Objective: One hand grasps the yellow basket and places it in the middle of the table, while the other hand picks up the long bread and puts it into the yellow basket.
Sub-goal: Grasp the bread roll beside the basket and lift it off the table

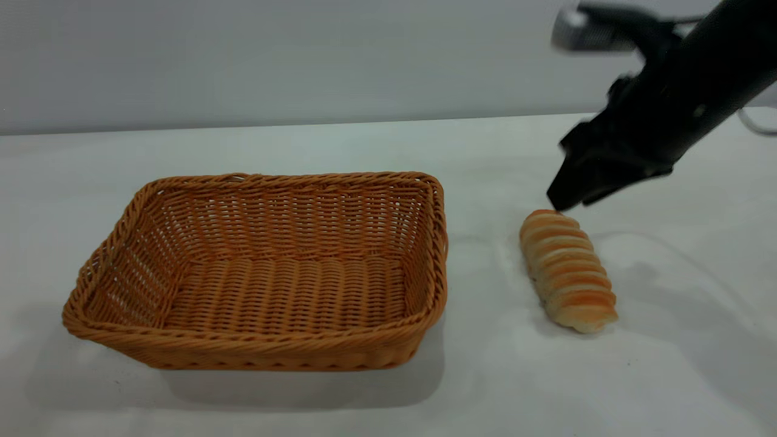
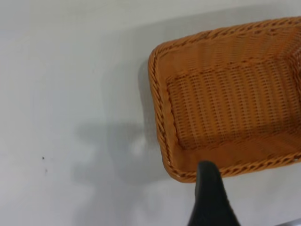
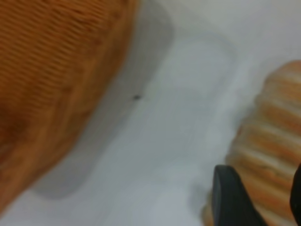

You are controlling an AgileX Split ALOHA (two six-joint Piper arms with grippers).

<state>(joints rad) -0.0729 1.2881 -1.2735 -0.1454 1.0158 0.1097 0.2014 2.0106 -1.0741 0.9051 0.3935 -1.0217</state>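
The yellow basket [image 1: 267,273] sits empty on the white table [image 1: 364,145], left of centre; it also shows in the left wrist view [image 2: 225,99] and the right wrist view [image 3: 51,80]. The long bread [image 1: 567,270] lies on the table to the basket's right. My right gripper [image 1: 564,203] hangs just above the bread's far end, open, its fingers [image 3: 230,197] not yet around the bread [image 3: 270,150]. My left gripper [image 2: 249,188] is out of the exterior view. It hovers above the basket's rim, open and empty, with one dark finger [image 2: 209,188] showing.
A grey wall [image 1: 273,54] runs behind the table's far edge. A cable [image 1: 756,124] lies at the far right behind the right arm.
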